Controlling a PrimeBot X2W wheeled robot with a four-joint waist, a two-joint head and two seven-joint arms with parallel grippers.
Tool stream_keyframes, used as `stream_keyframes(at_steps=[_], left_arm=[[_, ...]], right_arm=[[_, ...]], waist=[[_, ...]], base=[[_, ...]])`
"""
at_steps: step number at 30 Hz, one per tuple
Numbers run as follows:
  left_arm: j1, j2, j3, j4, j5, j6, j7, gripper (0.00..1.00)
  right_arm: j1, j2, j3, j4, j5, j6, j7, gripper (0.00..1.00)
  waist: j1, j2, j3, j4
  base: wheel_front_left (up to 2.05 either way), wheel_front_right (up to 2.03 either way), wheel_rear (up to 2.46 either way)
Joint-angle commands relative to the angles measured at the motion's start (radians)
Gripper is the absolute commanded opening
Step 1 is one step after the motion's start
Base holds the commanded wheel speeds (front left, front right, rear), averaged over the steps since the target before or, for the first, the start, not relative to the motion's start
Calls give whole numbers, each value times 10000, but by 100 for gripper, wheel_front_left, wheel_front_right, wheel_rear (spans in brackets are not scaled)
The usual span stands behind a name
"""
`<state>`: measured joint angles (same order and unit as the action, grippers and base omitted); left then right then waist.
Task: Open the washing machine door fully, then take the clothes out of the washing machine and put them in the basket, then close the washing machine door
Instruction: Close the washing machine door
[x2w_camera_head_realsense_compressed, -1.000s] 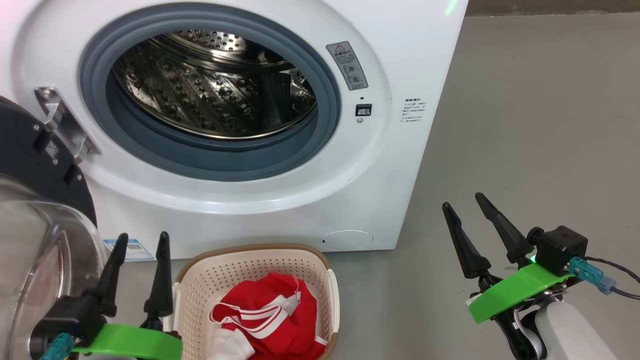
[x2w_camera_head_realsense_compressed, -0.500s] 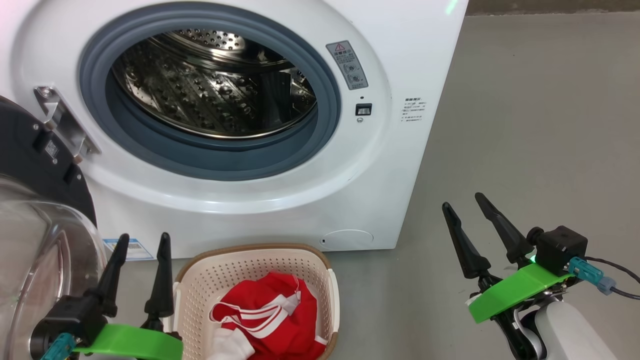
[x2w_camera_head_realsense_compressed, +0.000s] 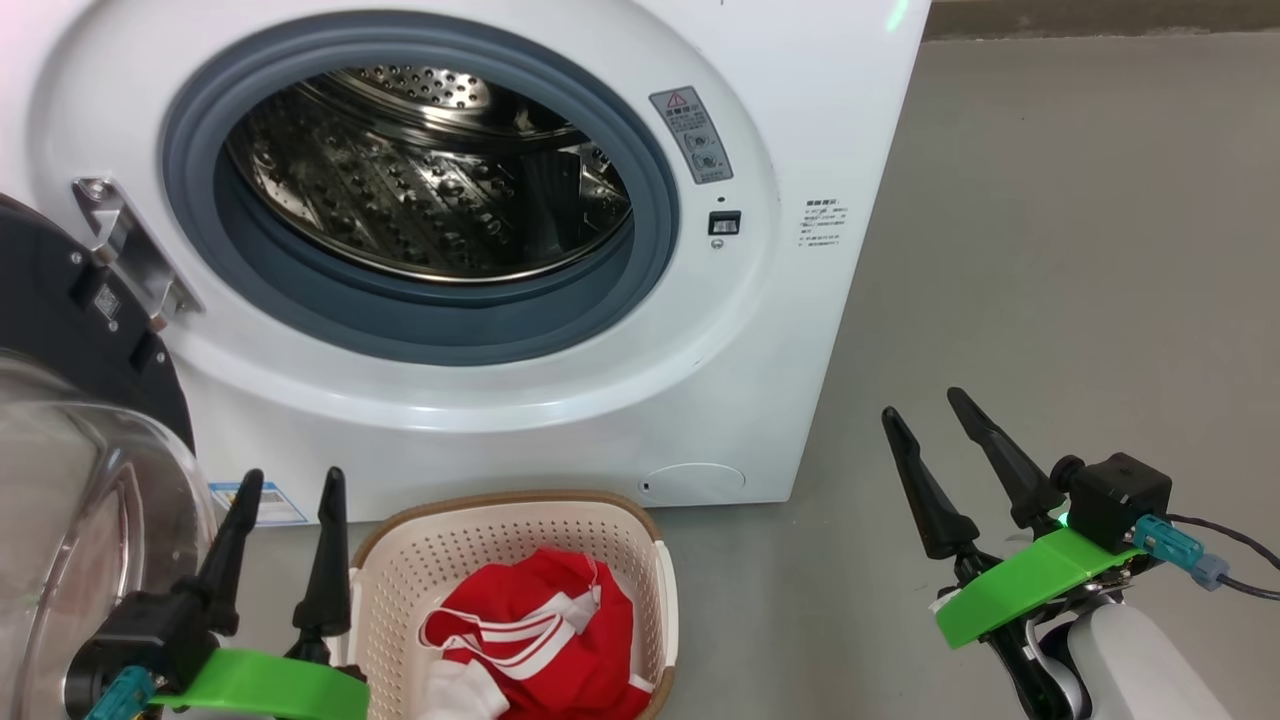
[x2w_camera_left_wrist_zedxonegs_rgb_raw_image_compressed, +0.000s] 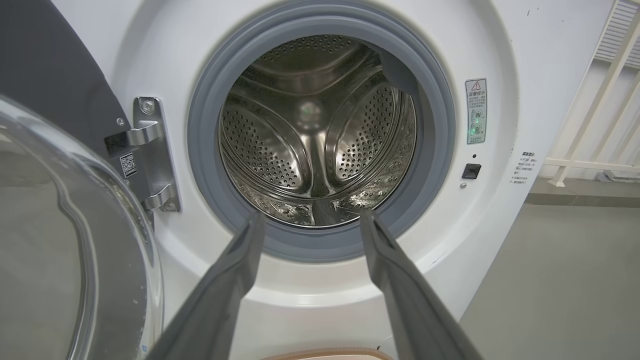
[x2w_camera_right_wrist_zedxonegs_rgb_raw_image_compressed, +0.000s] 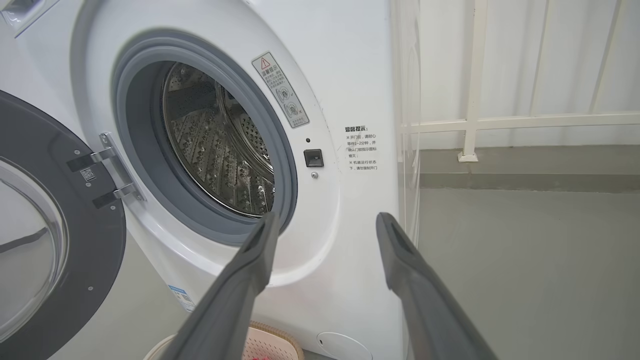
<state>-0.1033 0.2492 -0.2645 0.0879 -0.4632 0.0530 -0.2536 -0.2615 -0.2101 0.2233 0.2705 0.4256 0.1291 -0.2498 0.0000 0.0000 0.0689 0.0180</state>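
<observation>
The white washing machine (x2w_camera_head_realsense_compressed: 790, 110) (x2w_camera_left_wrist_zedxonegs_rgb_raw_image_compressed: 500, 60) (x2w_camera_right_wrist_zedxonegs_rgb_raw_image_compressed: 350, 65) stands with its drum (x2w_camera_head_realsense_compressed: 420, 180) (x2w_camera_left_wrist_zedxonegs_rgb_raw_image_compressed: 315, 135) bare of laundry. Its black-rimmed door (x2w_camera_head_realsense_compressed: 60, 330) (x2w_camera_left_wrist_zedxonegs_rgb_raw_image_compressed: 55, 65) (x2w_camera_right_wrist_zedxonegs_rgb_raw_image_compressed: 100, 260) hangs swung wide on the left, glass bowl (x2w_camera_head_realsense_compressed: 70, 500) bulging outward. On the floor before the machine sits the cream basket (x2w_camera_head_realsense_compressed: 420, 560) (x2w_camera_right_wrist_zedxonegs_rgb_raw_image_compressed: 270, 345), and the red clothes (x2w_camera_head_realsense_compressed: 540, 625) with white stripes lie inside it. My left gripper (x2w_camera_head_realsense_compressed: 290, 480) (x2w_camera_left_wrist_zedxonegs_rgb_raw_image_compressed: 310, 220) is open just left of the basket, pointing at the drum. My right gripper (x2w_camera_head_realsense_compressed: 925, 405) (x2w_camera_right_wrist_zedxonegs_rgb_raw_image_compressed: 325, 222) is open over bare floor to the right.
Grey floor (x2w_camera_head_realsense_compressed: 1080, 250) stretches right of the machine. A white railing (x2w_camera_right_wrist_zedxonegs_rgb_raw_image_compressed: 475, 85) (x2w_camera_left_wrist_zedxonegs_rgb_raw_image_compressed: 590, 150) stands behind it. The door's steel hinge (x2w_camera_head_realsense_compressed: 130, 250) (x2w_camera_left_wrist_zedxonegs_rgb_raw_image_compressed: 150, 150) juts at the opening's left side.
The head view has shifted a little, so the camera moved. Both grippers stay open in the same places, and the clothes and door have not moved.
</observation>
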Motion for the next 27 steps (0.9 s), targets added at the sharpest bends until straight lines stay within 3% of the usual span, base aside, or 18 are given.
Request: stream_keyframes(at_steps=[1, 15, 27], left_arm=[[-240, 256, 334, -198, -76, 91, -75, 100], [-231, 258, 272, -290, -157, 121, -76, 100], [-264, 239, 267, -258, -151, 139, -78, 100]], right_arm=[[-5, -55, 235, -216, 56, 16, -120, 100], [7, -71, 178, -274, 45, 16, -120, 100], [-6, -79, 135, -302, 11, 16, -120, 100]], waist=[[0, 0, -1, -1], [0, 0, 124, 35], [0, 0, 159, 38]], base=[[-66, 66, 0], [-128, 128, 0], [-21, 21, 0]])
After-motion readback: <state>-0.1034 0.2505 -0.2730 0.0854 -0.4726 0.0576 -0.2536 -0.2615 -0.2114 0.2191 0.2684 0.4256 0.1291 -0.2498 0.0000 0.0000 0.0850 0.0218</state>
